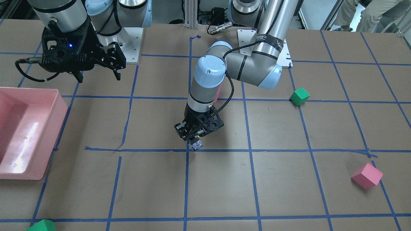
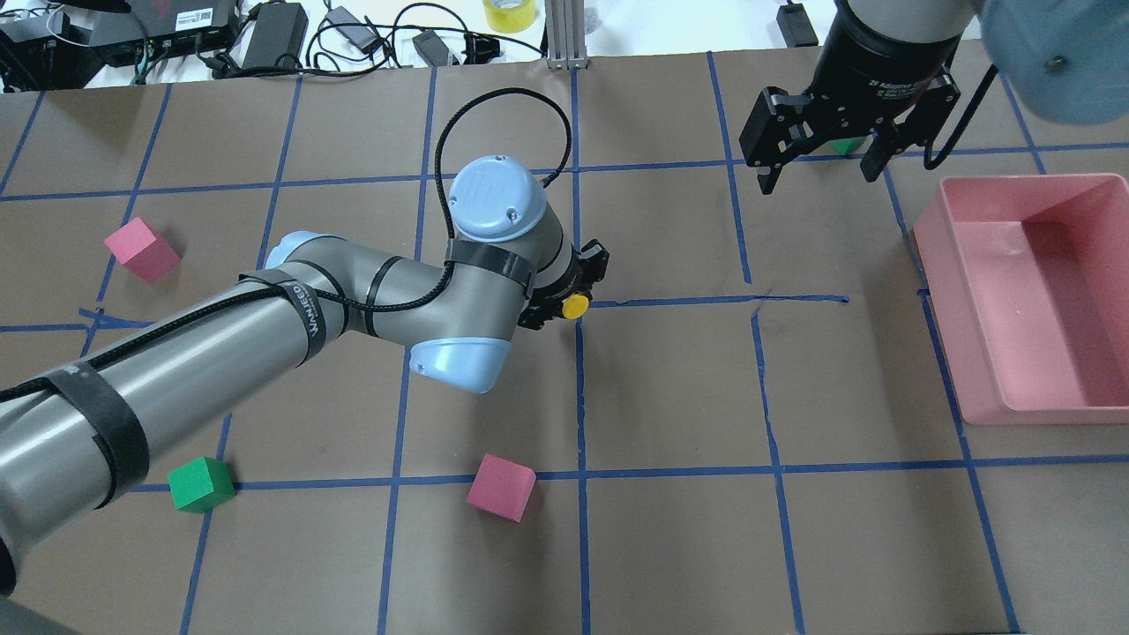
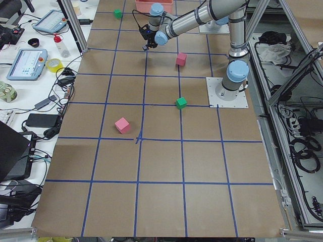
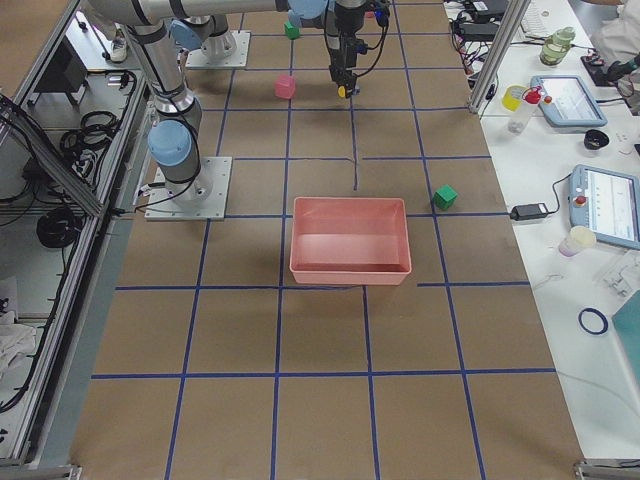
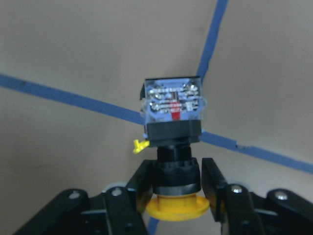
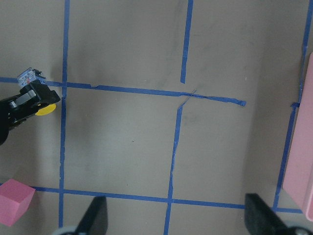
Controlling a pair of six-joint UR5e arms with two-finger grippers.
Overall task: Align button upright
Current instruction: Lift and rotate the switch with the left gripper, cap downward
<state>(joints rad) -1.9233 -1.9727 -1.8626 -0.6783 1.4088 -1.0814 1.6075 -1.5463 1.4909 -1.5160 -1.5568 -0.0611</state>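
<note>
My left gripper (image 5: 176,172) is shut on the black body of the button (image 5: 172,128). The yellow cap (image 5: 178,207) is nearest the wrist and the silver-blue terminal base points away toward the table. The button hangs tilted, close over a blue tape crossing in the middle of the table (image 1: 196,144). Its cap shows from overhead (image 2: 575,306) and in the right wrist view (image 6: 38,96). I cannot tell if the base touches the paper. My right gripper (image 2: 818,176) is open and empty, held high near the pink bin; it also shows in the front view (image 1: 98,76).
A pink bin (image 2: 935,231) stands at the table's right side. Pink cubes (image 2: 501,487) (image 2: 141,249) and a green cube (image 2: 201,483) lie on my left half. Another green cube (image 1: 41,226) sits at the far edge. Blue tape lines grid the brown paper.
</note>
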